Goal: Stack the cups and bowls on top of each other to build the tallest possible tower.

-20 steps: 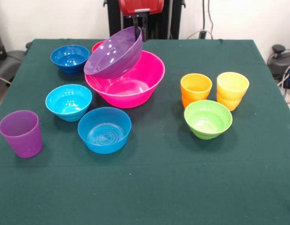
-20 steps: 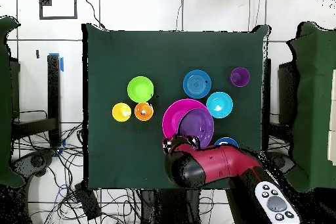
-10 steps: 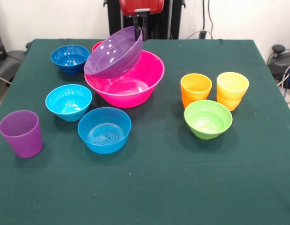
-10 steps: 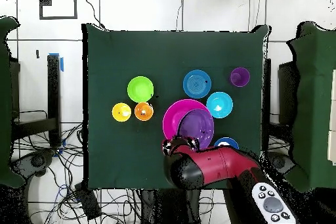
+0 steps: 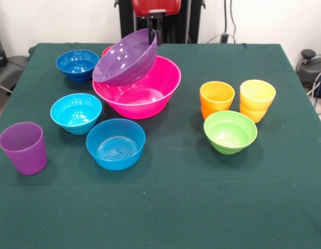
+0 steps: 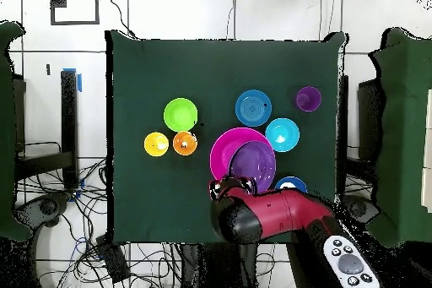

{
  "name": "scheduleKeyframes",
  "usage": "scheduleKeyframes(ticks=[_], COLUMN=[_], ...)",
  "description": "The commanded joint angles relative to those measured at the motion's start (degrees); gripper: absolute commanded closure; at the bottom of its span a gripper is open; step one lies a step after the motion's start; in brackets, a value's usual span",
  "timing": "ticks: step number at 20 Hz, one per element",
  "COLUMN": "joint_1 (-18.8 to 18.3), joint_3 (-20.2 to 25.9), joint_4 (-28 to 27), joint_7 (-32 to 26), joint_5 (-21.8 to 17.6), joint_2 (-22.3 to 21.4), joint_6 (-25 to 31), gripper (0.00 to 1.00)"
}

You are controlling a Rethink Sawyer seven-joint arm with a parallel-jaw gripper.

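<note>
front view: looked across the green tabletop (image 5: 202, 207) from its near edge, close and angled down | overhead view: looked straight down from high, far off | shared: the whole tabletop (image 6: 228, 73) with its bowls and cups

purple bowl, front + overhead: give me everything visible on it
The purple bowl is large, round, glossy translucent purple, plastic by its look. It is tilted steeply, with its opening turned toward the table's dark-blue-bowl side and its far rim raised. The tool is shut on that raised rim. Its lower edge sits inside the hot-pink bowl, resting on that bowl's rim. In the overhead view it overlaps the pink bowl's robot-side half. A bit of a red-pink bowl peeks out behind it.
</note>
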Motion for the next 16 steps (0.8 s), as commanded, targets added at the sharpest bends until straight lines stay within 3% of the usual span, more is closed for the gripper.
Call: scheduleKeyframes(ticks=[1, 10, 11, 16], joint_1=[1.0, 0.9, 0.9, 1.0], joint_3=[0.1, -0.1, -0.1, -0.1], joint_4=[2.0, 2.3, 2.4, 2.3], joint_7=[3.3, 3.8, 3.9, 3.9], joint_5=[-1.5, -1.7, -1.6, -1.5], joint_2=[1.7, 1.8, 1.8, 1.7], joint_6=[-0.6, -1.6, -1.7, -1.6], gripper=[1.0, 1.0, 0.0, 0.0])
